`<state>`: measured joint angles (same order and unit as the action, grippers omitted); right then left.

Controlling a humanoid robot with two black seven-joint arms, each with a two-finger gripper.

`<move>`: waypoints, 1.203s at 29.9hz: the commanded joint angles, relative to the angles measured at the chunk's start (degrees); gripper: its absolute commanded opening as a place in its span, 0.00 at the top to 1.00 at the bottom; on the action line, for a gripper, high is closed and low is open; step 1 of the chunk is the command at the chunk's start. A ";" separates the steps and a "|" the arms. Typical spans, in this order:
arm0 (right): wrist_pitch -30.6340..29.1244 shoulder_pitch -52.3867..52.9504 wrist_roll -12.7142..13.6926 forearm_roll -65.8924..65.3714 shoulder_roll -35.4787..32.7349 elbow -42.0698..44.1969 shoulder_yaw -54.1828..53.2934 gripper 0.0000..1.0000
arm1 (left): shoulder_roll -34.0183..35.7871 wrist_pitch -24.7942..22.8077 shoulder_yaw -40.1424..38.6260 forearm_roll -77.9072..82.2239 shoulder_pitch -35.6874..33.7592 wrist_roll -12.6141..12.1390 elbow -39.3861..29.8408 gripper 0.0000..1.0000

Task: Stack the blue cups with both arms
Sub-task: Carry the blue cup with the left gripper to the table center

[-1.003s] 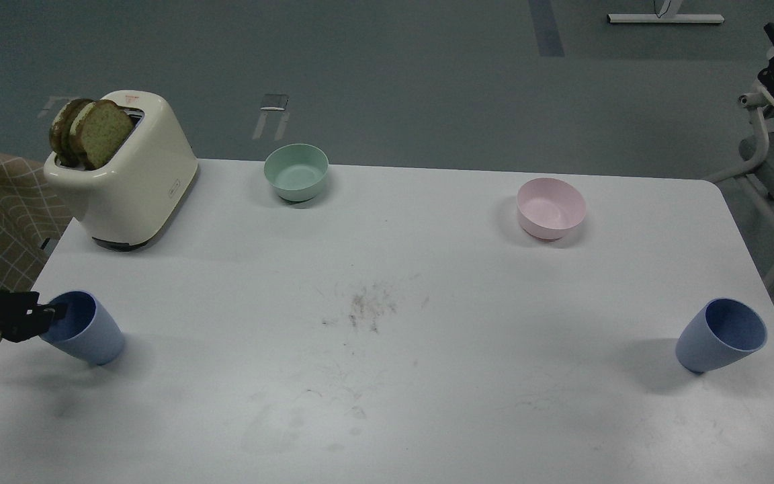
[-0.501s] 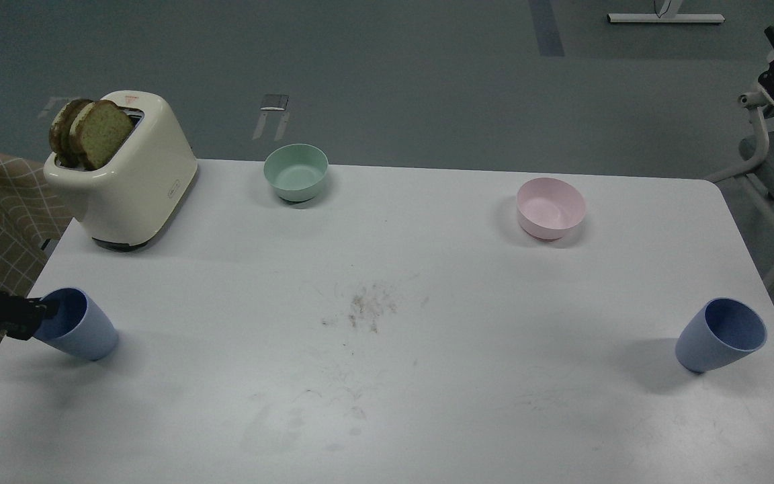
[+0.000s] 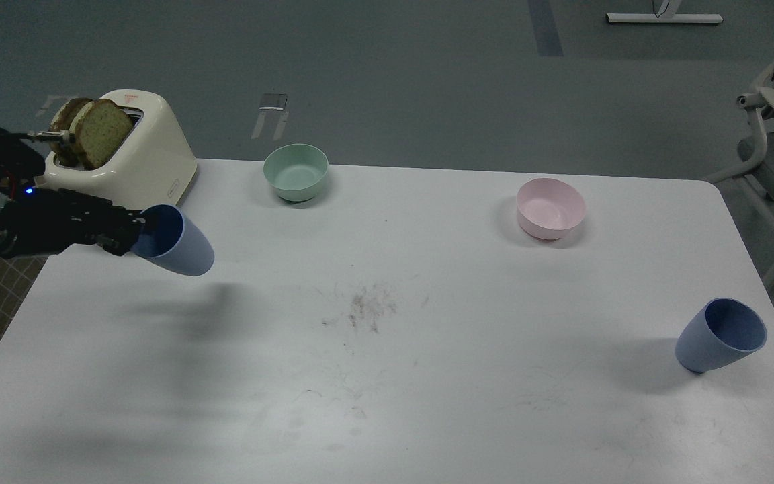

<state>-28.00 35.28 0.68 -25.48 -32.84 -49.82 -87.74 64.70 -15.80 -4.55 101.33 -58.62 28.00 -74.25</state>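
Note:
My left gripper (image 3: 137,232) is shut on the rim of one blue cup (image 3: 175,242) and holds it tilted in the air above the table's left side, in front of the toaster. Its shadow falls on the table below. The second blue cup (image 3: 719,335) stands on the table at the front right, leaning a little to the right. My left arm reaches in from the left edge. My right arm and gripper are out of view.
A cream toaster (image 3: 133,161) with two bread slices stands at the back left. A mint-green bowl (image 3: 295,172) is at the back centre and a pink bowl (image 3: 551,208) at the back right. The white table (image 3: 387,376) has scuff marks in the middle.
My left gripper has lifted the left blue cup off the table and carried it up and to the right, away from the table's left edge. The right cup has not moved.

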 commanded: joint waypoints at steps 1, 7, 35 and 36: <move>0.00 -1.61 0.02 -0.01 -1.44 -0.01 -1.55 0.00 | -8.96 -3.88 0.24 1.59 -5.71 0.00 0.51 1.00; 0.00 -4.51 0.02 -0.01 -2.23 -0.10 -3.92 0.00 | -22.59 -8.37 0.60 1.94 -10.37 0.00 1.04 1.00; 0.00 -9.52 0.02 -0.01 -2.76 -0.19 -6.74 0.00 | -40.97 -9.78 5.52 8.09 -10.38 0.00 15.01 1.00; 0.00 -9.52 0.02 -0.01 -2.76 -0.19 -6.74 0.00 | -41.40 -9.78 5.43 8.01 -10.38 0.00 16.14 1.00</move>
<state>-28.00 25.76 0.71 -25.48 -35.62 -49.96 -94.49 24.50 -25.58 0.97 109.51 -68.77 28.00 -60.05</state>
